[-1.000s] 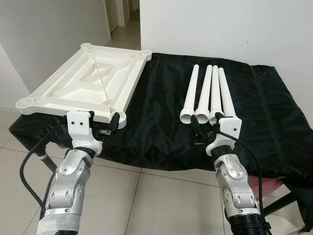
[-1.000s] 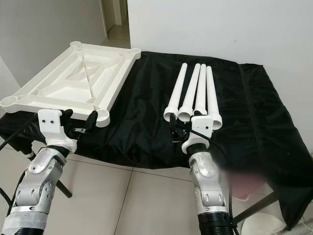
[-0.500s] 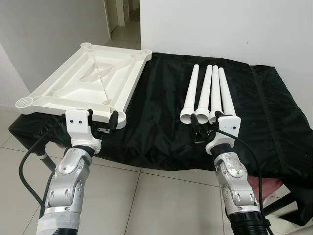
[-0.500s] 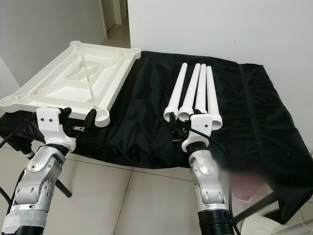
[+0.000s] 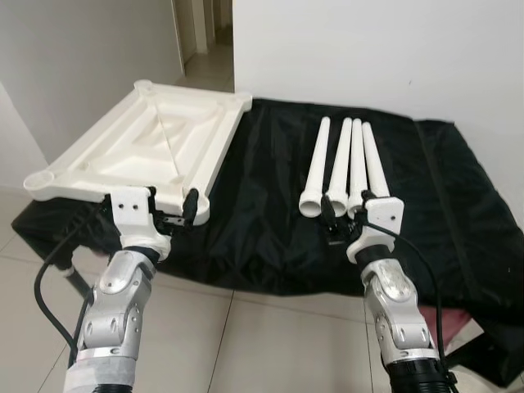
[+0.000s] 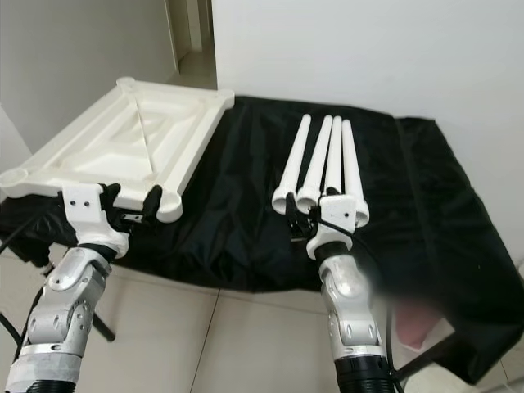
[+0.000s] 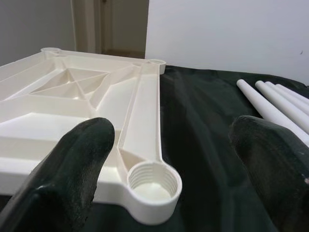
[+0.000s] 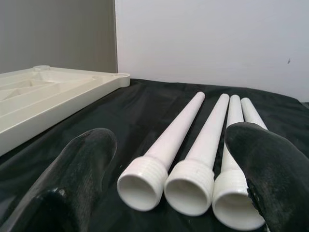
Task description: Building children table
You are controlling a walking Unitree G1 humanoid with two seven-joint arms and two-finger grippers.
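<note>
A white plastic tabletop (image 5: 151, 147) lies upside down on the left of the black cloth (image 5: 270, 196), ribs up, with a threaded socket (image 7: 153, 181) at its near right corner. Several white legs (image 5: 344, 164) lie side by side on the right, threaded ends (image 8: 189, 186) towards me. My left gripper (image 5: 170, 211) is open just in front of that near socket, empty. My right gripper (image 5: 344, 214) is open at the legs' near ends, touching none of them.
The cloth-covered table stands against a white wall (image 5: 368, 49). A doorway (image 5: 201, 33) opens behind the tabletop at the far left. Tiled floor (image 5: 246, 327) lies below the table's front edge. Black cables (image 5: 49, 262) hang beside my left arm.
The whole view has shifted slightly, as the camera moved closer and tilted. Both grippers have edged a little farther in over the table; both remain open.
</note>
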